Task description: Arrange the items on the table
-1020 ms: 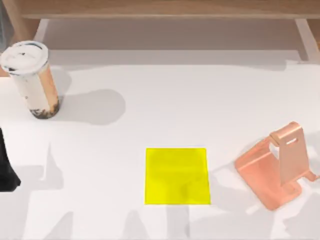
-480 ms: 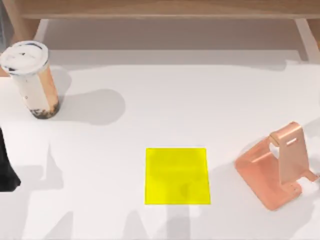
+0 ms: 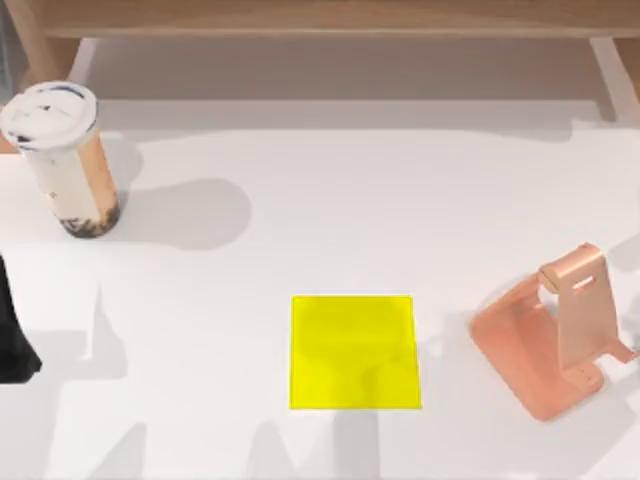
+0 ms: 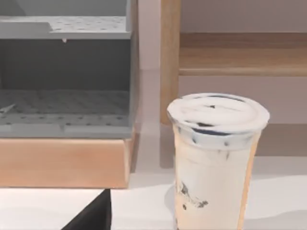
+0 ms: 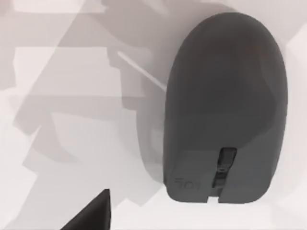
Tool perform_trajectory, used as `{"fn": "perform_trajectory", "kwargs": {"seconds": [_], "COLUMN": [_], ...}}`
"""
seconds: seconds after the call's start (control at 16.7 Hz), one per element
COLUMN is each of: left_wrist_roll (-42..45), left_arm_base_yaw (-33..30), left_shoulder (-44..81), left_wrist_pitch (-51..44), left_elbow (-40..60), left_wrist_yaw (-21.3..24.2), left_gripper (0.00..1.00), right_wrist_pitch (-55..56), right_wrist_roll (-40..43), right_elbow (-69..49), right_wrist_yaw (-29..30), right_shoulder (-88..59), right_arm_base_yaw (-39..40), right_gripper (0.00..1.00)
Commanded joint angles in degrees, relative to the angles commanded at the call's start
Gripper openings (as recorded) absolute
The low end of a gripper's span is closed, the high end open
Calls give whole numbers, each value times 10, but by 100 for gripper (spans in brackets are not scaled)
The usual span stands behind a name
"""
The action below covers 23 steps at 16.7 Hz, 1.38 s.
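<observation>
White table (image 3: 330,210), shelf (image 3: 330,18) along its far edge.
I see cup (image 3: 62,157) far left, mouse (image 5: 224,108) lying flat; I cannot tell either gripper's opening.

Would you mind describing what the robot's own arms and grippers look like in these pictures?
Little of them can be seen. At the top view's left edge, part of the left arm appears as a plain black, matte shape with no cables or markings. Each wrist view has a black, sharply angled wedge at its edge, likely part of that arm's gripper: left gripper, right gripper. Finger shape cannot be made out.
</observation>
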<state>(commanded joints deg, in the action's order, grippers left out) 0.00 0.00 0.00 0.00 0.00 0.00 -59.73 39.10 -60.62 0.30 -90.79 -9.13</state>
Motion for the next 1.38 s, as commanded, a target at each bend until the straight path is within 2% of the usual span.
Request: {"fn": "perform_trajectory", "kwargs": {"seconds": [0.18,0.84,1.14,1.38], "left_wrist_roll": [0,0,0,0], "left_arm_base_yaw": [0,0,0,0], "left_shoulder": [0,0,0,0], "left_wrist_pitch": [0,0,0,0], "left_elbow": [0,0,0,0], "left_wrist_yaw": [0,0,0,0], "left_gripper": [100,100,100,100], "right_wrist_pitch": [19,209,218,218], "right_wrist_roll": [0,-1,-1,-1], "right_elbow": [14,115,121,121], "right_wrist_yaw": [0,0,0,0], "right_shoulder": [-12,-93,-99,-99], "right_arm_base_yaw": [0,-2,-2,-2], "right_gripper": [100,100,100,70]}}
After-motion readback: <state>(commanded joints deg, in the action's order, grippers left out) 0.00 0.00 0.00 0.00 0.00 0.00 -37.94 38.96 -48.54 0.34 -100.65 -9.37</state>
